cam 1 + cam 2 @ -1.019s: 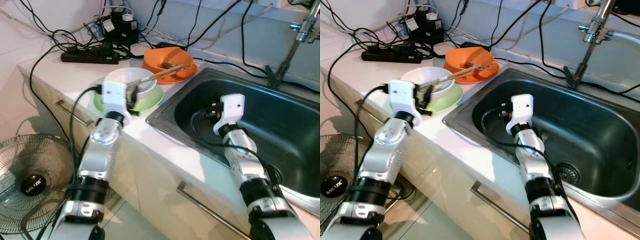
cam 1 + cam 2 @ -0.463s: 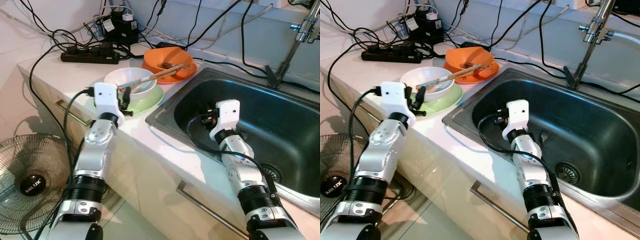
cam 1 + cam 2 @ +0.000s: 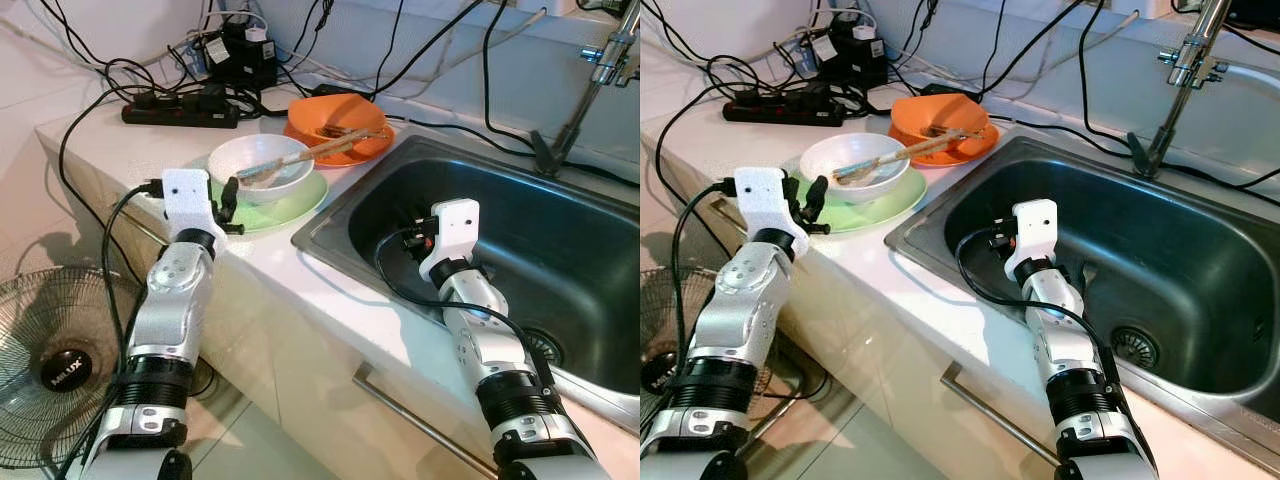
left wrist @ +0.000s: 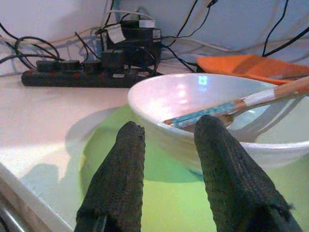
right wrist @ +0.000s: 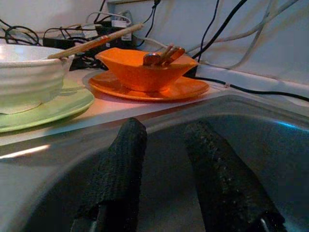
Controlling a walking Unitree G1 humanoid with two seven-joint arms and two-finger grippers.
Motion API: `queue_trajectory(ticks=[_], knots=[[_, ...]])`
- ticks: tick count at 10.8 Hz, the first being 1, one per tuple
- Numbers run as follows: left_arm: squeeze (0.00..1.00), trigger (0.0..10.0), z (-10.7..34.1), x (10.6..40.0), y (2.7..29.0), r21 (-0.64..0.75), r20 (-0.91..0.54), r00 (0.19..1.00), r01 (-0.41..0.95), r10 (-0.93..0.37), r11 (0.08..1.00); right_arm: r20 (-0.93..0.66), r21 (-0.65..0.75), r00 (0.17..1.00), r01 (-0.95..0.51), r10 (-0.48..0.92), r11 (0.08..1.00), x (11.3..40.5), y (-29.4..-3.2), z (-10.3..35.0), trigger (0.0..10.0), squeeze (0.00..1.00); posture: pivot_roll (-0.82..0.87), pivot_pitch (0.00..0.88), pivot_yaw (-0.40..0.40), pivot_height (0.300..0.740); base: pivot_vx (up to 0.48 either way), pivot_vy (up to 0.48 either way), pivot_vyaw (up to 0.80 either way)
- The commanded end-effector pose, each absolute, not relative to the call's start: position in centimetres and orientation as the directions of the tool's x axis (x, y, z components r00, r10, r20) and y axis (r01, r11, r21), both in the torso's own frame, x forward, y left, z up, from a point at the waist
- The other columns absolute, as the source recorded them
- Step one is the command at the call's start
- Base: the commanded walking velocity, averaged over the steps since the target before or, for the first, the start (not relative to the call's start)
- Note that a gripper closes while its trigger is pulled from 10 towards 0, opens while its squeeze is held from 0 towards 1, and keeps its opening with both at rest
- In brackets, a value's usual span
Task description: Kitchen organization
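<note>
Inventory as I see it from the remote station, big to small:

1. Counter [image 3: 100, 140] – white, cabinets under it.
2. Sink [image 3: 560, 260] – steel basin, R side of counter; faucet [image 3: 600, 70] at back.
3. Fan [image 3: 55, 365] – on floor, L of cabinets.
4. Power strip [image 3: 180, 115] – black, back of counter w/ tangled cables.
5. Green plate [image 3: 290, 205] – on counter just beside sink rim.
6. White bowl [image 3: 262, 165] – sits on green plate; chopsticks [image 3: 300, 157] lie across it, tips in bowl.
7. Orange plate [image 3: 335, 150] w/ orange bowl [image 3: 335, 118] on it – behind green plate, utensils inside.
8. Left gripper [image 4: 166, 169] – at near edge of green plate, aimed at white bowl; fingers spread, nothing between.
9. Right gripper [image 5: 164, 169] – above sink near its L wall; fingers apart, empty.
</note>
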State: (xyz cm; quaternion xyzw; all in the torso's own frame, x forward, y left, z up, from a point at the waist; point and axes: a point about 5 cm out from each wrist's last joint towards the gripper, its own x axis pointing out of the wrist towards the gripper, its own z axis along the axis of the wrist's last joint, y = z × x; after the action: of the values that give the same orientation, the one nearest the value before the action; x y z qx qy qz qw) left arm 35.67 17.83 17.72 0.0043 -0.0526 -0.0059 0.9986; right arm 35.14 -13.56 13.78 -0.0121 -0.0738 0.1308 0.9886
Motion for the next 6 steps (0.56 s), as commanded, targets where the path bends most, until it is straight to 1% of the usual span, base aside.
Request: queue_trajectory(ticks=[1,2,3,5,6], knots=[[0.00,10.0,18.7,35.6,17.5,0.038,0.146,0.989,0.033,-0.038,0.999,0.153,-0.035,0.954,-0.255,0.257,0.966,35.0,-13.6,14.1,10.0,0.00,0.18,0.000,-0.001,0.740,0.000,0.000,0.00],[0.00,10.0,19.7,35.7,16.3,0.039,0.188,0.978,0.080,-0.086,0.996,0.152,-0.034,0.955,-0.253,0.256,0.967,35.1,-13.5,14.1,10.0,0.00,0.18,0.000,0.000,0.740,0.000,0.000,0.00],[0.00,10.0,20.0,35.9,15.6,0.047,0.195,0.975,0.101,-0.109,0.994,0.152,-0.033,0.955,-0.251,0.254,0.967,35.1,-13.5,14.1,10.0,0.00,0.18,0.000,0.002,0.740,0.000,0.000,0.00],[0.00,10.0,20.2,36.4,15.0,0.050,0.195,0.973,0.116,-0.124,0.992,0.153,-0.031,0.957,-0.245,0.246,0.969,35.0,-13.7,14.0,10.0,0.00,0.17,0.000,0.009,0.740,0.000,0.000,0.00],[0.00,10.0,19.8,36.6,15.0,0.053,0.171,0.977,0.120,-0.128,0.991,0.151,-0.032,0.958,-0.242,0.244,0.970,35.0,-13.8,14.0,10.0,0.00,0.17,0.000,0.009,0.740,0.000,0.000,0.00]])
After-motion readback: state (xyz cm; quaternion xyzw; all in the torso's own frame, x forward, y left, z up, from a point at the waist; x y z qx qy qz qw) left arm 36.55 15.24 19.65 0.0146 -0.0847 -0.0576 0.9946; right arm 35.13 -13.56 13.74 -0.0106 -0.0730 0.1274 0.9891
